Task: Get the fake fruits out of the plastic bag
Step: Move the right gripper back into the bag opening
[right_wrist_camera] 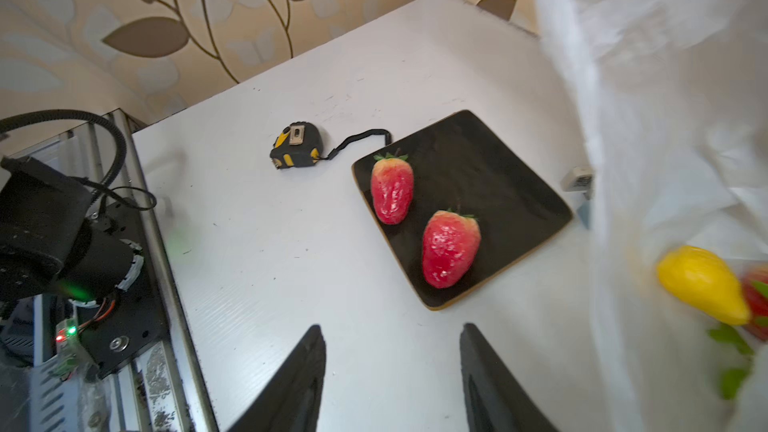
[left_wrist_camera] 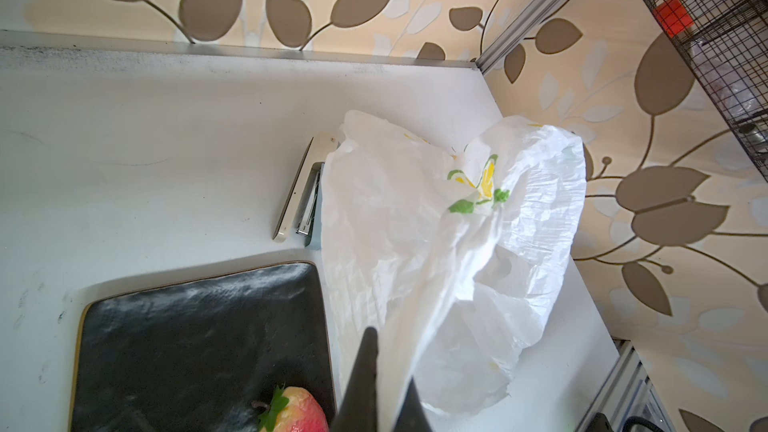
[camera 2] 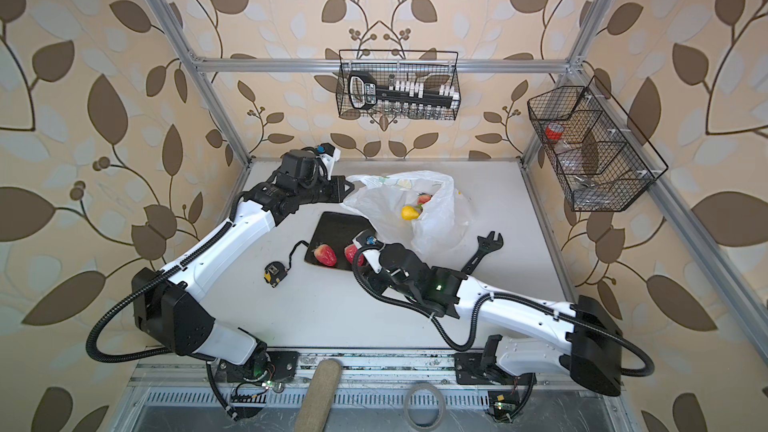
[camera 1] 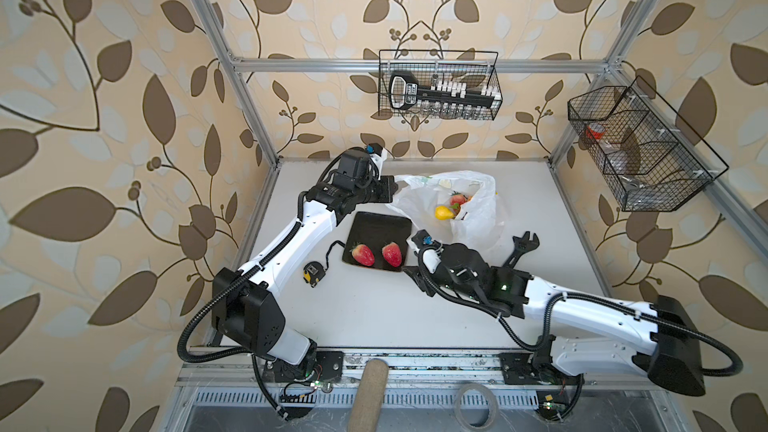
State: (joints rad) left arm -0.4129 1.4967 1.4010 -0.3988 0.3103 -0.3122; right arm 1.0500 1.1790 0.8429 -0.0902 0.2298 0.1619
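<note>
Thin crinkly white plastic bag with lemon print [camera 1: 469, 222] sits at the back of the white worktop [camera 1: 374, 317], mouth gaping, just beside the dark square plate [camera 1: 376, 224]. Inside the bag we see one glossy yellow pear [camera 1: 443, 212] and one reddish fruit [camera 1: 457, 200] touching it. Anything deeper is hidden, so we cannot count the rest. On the plate: one red plastic strawberry [right_wrist_camera: 391, 190] and a second strawberry [right_wrist_camera: 450, 249], side by side, not touching.

Two black wire baskets hang on the frame. The back basket [camera 1: 457, 52] holds a black-and-white tool rack [camera 1: 436, 95]. The side basket [camera 1: 665, 189] has a small red item [camera 1: 595, 131] in one compartment.

Left gripper [left_wrist_camera: 390, 357]: jaws fully closed, pinching the bag's rim and holding it lifted. Right gripper [right_wrist_camera: 390, 330]: jaws clearly apart, nothing between them, over bare worktop near the plate.

Loose on the worktop we count one black-and-yellow tape measure [camera 1: 314, 273] left of the plate, one black adjustable wrench [camera 1: 521, 249] just right of the bag, and one grey-white stapler [left_wrist_camera: 299, 193] against the bag's edge
</note>
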